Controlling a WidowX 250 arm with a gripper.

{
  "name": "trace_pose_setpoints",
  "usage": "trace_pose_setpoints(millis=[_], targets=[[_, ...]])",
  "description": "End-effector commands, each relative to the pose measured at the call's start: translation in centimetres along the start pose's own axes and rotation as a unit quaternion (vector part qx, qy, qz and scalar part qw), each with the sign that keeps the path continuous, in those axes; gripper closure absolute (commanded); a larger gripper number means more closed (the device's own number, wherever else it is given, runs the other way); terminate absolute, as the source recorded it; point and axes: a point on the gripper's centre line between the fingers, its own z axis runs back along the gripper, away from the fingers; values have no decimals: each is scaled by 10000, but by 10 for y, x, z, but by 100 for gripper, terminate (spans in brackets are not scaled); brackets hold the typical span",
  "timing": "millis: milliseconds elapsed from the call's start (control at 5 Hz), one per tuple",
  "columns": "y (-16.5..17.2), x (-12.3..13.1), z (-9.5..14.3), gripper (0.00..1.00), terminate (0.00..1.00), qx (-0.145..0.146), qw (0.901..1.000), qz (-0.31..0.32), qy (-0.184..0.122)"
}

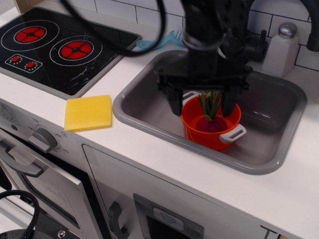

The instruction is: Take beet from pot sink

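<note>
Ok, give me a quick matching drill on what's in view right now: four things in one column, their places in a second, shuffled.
Things:
1. beet
2. pot
3. yellow sponge
4. end effector

Places:
A. flat on the white counter, left of the sink
B. open, fingers straddling the pot's rim
C. inside the pot, leaves upright
D. standing on the sink floor

Pairs: 1-C, 2-D, 3-A, 4-B

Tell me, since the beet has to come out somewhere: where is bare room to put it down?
Bare sink floor left of the pot, and white counter in front of the sink, right of the yellow sponge. Crowded: the gripper straddles the pot and beet.
</note>
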Motion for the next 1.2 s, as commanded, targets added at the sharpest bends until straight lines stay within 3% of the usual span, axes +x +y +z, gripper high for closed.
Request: trace_pose_setpoints(millis=[0, 400, 600, 1000], targets=[[-21, 39, 2, 0, 0, -309, 9971, 306, -630], [-27, 66, -14, 0, 0, -52, 9949, 709, -717], [-25, 68, -22, 0, 0, 269, 9938, 738, -792], [-19, 59, -29, 0, 0, 479, 9961, 506, -547]])
